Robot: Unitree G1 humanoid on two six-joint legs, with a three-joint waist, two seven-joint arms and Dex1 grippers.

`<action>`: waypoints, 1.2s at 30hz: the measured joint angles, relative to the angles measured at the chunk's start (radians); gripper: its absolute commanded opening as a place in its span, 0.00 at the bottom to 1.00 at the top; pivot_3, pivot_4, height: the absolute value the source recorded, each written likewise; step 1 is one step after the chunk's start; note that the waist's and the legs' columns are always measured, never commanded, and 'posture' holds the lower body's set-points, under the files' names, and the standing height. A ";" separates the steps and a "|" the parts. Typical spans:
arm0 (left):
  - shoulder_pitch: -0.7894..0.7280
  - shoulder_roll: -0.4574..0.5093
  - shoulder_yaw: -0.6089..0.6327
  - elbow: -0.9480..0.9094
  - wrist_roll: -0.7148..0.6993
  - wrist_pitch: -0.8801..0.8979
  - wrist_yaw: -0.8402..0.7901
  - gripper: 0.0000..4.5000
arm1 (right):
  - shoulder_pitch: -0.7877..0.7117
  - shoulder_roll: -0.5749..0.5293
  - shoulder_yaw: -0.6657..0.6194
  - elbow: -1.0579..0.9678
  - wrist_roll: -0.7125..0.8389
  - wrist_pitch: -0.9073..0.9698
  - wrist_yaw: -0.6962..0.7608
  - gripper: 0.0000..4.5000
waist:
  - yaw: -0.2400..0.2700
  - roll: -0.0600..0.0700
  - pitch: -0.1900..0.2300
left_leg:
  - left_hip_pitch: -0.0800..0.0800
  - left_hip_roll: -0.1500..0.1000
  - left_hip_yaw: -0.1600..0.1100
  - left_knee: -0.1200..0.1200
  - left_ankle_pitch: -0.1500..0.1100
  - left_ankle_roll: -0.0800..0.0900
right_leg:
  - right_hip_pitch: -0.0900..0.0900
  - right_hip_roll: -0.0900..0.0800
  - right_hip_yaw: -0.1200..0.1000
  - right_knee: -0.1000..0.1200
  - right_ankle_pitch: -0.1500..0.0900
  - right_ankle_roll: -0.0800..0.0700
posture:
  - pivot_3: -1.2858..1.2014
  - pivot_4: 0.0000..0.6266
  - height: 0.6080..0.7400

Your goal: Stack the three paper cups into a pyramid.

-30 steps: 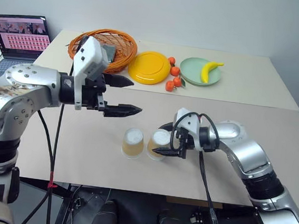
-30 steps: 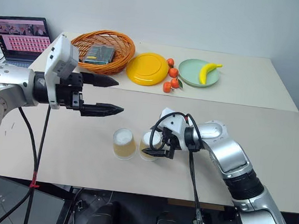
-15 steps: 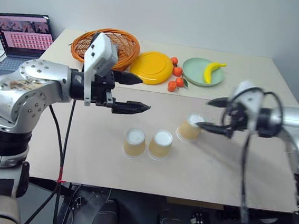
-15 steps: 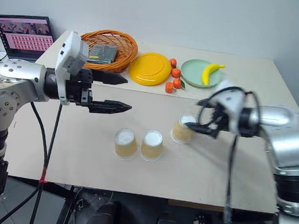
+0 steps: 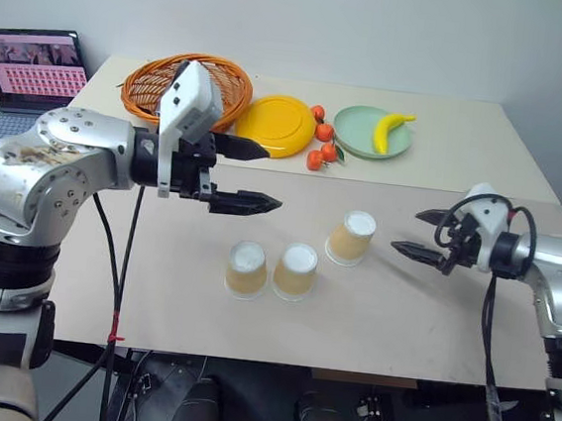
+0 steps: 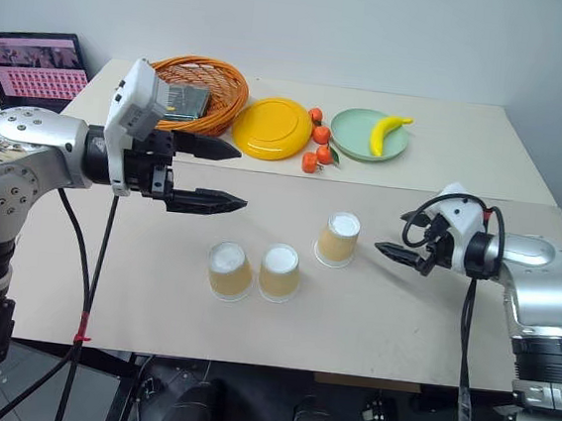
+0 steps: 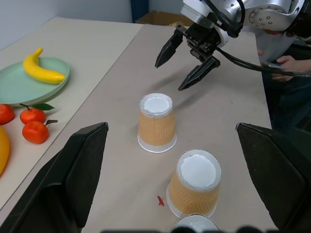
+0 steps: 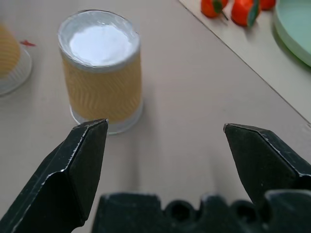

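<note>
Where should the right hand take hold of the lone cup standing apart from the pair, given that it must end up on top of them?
Probably around the ribbed side wall of the lone cup, mid-height, approached level from the robot's right. It stands upside down, wide rim on the table and white base up, apart from the pair of cups. The open right hand already faces that side.

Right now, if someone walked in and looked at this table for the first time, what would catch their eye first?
Probably the three upturned paper cups near the front of the beige table: two side by side, the third apart toward the robot's right. Flanking them, the left end effector hangs open above the table, and the right end effector points, open and empty, at the lone cup. At the back, bright colour: an orange basket, a yellow plate and a banana.
</note>
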 measured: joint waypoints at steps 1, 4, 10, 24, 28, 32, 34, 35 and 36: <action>0.001 0.004 0.001 -0.001 0.001 0.000 0.003 1.00 | -0.006 0.012 0.016 0.000 -0.002 0.001 0.008 0.99 | 0.001 0.000 0.000 | 0.000 0.000 0.000 0.000 0.000 0.000 | 0.000 0.000 0.000 0.000 0.000 0.000 | 0.52 0.24 0.94; 0.003 0.007 0.002 -0.010 0.001 0.000 0.009 1.00 | -0.028 0.047 0.059 0.001 -0.010 0.001 0.017 0.99 | 0.002 0.000 0.000 | 0.000 0.000 0.000 0.000 0.000 0.000 | 0.000 0.000 0.000 0.000 0.000 0.000 | 0.52 0.24 0.94; 0.016 0.014 0.007 -0.028 0.001 0.002 0.029 1.00 | -0.138 0.094 0.124 0.073 -0.044 -0.013 0.042 0.99 | 0.005 0.000 0.000 | 0.000 0.000 0.000 0.000 0.000 0.000 | 0.000 0.000 0.000 0.000 0.000 0.000 | 0.52 0.24 0.94; 0.076 0.038 0.015 -0.071 0.017 0.001 0.063 1.00 | -0.253 0.152 0.170 0.210 -0.094 -0.080 0.104 0.99 | 0.007 0.000 0.001 | 0.000 0.000 0.000 -0.001 0.000 0.000 | 0.000 0.000 0.000 0.000 0.002 -0.004 | 0.52 0.24 0.94; 0.091 0.045 0.020 -0.078 0.017 0.001 0.072 1.00 | -0.262 0.163 0.170 0.230 -0.098 -0.085 0.114 0.94 | 0.007 0.000 0.001 | 0.000 0.000 0.000 -0.001 0.000 0.000 | 0.000 0.000 0.000 0.000 0.003 -0.005 | 0.52 0.24 0.94; 0.104 0.047 0.020 -0.085 0.018 0.001 0.075 1.00 | -0.264 0.165 0.170 0.237 -0.102 -0.089 0.120 0.68 | 0.007 0.000 0.001 | 0.000 0.000 0.000 -0.001 0.000 0.000 | 0.000 0.000 0.000 0.000 0.003 -0.005 | 0.52 0.24 0.94; 0.105 0.050 0.020 -0.088 0.018 0.001 0.076 1.00 | -0.264 0.169 0.170 0.237 -0.106 -0.090 0.121 0.60 | 0.007 0.001 0.001 | 0.000 0.000 0.000 -0.001 0.000 0.000 | 0.000 0.000 0.000 0.000 0.003 -0.005 | 0.52 0.24 0.94; 0.105 0.051 0.020 -0.089 0.019 0.001 0.076 1.00 | -0.264 0.170 0.170 0.237 -0.107 -0.090 0.121 0.59 | 0.007 0.001 0.001 | 0.000 0.000 0.000 -0.001 0.000 0.000 | 0.000 0.000 0.000 0.000 0.003 -0.005 | 0.52 0.24 0.94; 0.106 0.051 0.020 -0.089 0.020 0.001 0.077 1.00 | -0.264 0.171 0.170 0.237 -0.107 -0.090 0.120 0.59 | 0.007 0.001 0.001 | 0.000 0.000 0.000 -0.001 0.000 0.000 | 0.000 0.000 -0.001 0.000 0.003 -0.005 | 0.52 0.24 0.94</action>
